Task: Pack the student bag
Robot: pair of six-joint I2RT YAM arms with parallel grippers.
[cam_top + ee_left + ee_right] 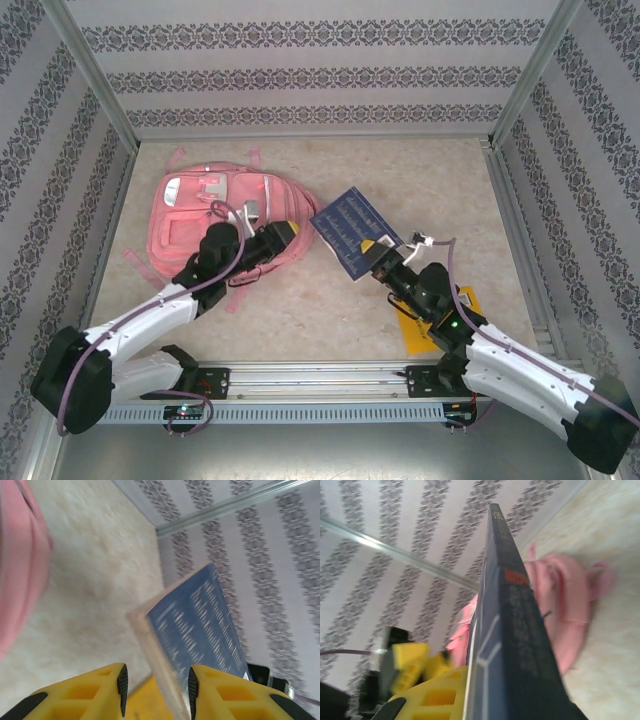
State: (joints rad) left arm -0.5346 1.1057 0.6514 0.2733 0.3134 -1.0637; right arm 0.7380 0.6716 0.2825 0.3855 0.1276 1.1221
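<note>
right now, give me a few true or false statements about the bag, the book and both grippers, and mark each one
1. The right gripper is clamped on the blue book. True.
2. The blue book is already inside the student bag. False: it is held outside the bag, to the right of it.
3. The left gripper has its jaws apart. True.
4. The student bag stands upright. False: it lies flat on the table.
5. A flat yellow item lies on the table under the right arm. True.
</note>
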